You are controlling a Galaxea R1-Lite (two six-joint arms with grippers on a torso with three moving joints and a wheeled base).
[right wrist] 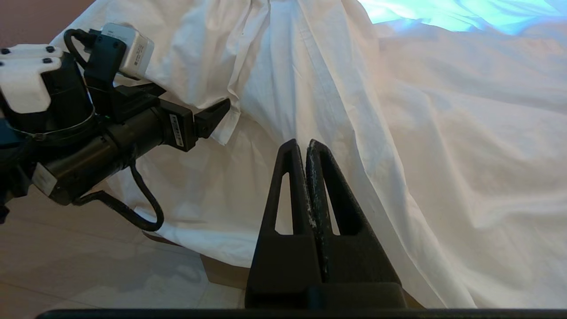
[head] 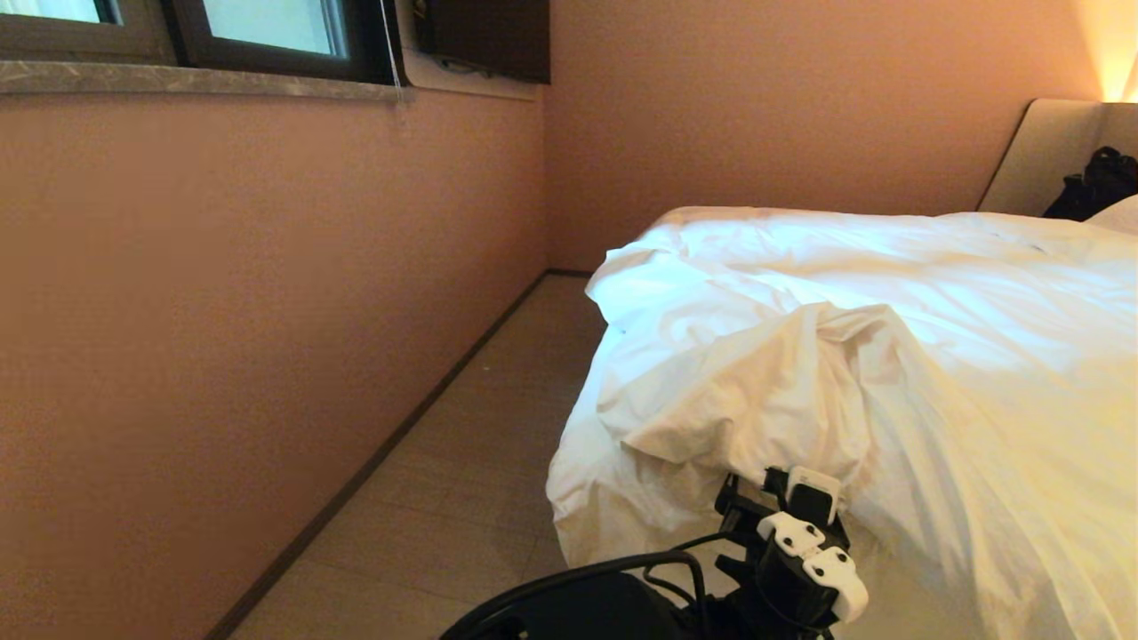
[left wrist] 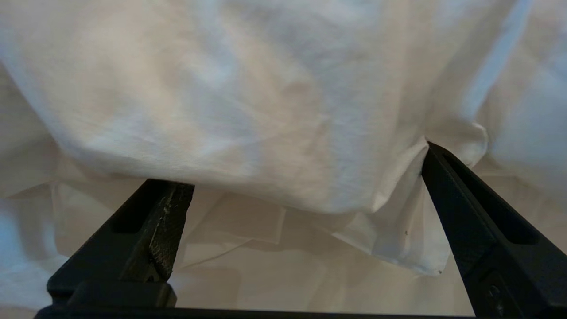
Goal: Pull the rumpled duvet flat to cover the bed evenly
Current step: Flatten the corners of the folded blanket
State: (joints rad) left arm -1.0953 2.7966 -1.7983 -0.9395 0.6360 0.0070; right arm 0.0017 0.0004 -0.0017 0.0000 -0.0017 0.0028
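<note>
Duvet (head: 889, 356) in wrinkled white cotton lies heaped over the bed (head: 1049, 151), its near corner bunched into a thick fold that hangs down the bed's foot-end corner toward the tiled floor (head: 462, 462). The bed's beige padded headboard shows clear of the cloth, at the far end by the wall. The left gripper (left wrist: 305, 177) is pushed in low against that bunched corner, its arm reaching up from beneath the fold with the wrist tilted toward the fabric; in the head view its black-and-white wrist housing sits just under the drooping cloth. Its jaws stand spread wide, one black finger on either side of a sagging lobe of duvet, the finger tips touching the cloth but not clamped on it. The right gripper (right wrist: 305, 148) hangs beside the same draped side of the duvet, a little apart from the cloth, pointing along it, jaws pressed together on nothing. A dark bag (head: 1098, 182) rests against the headboard, and a window (head: 196, 36) sits high in the pink wall (head: 267, 311) across the floor from the bed.
</note>
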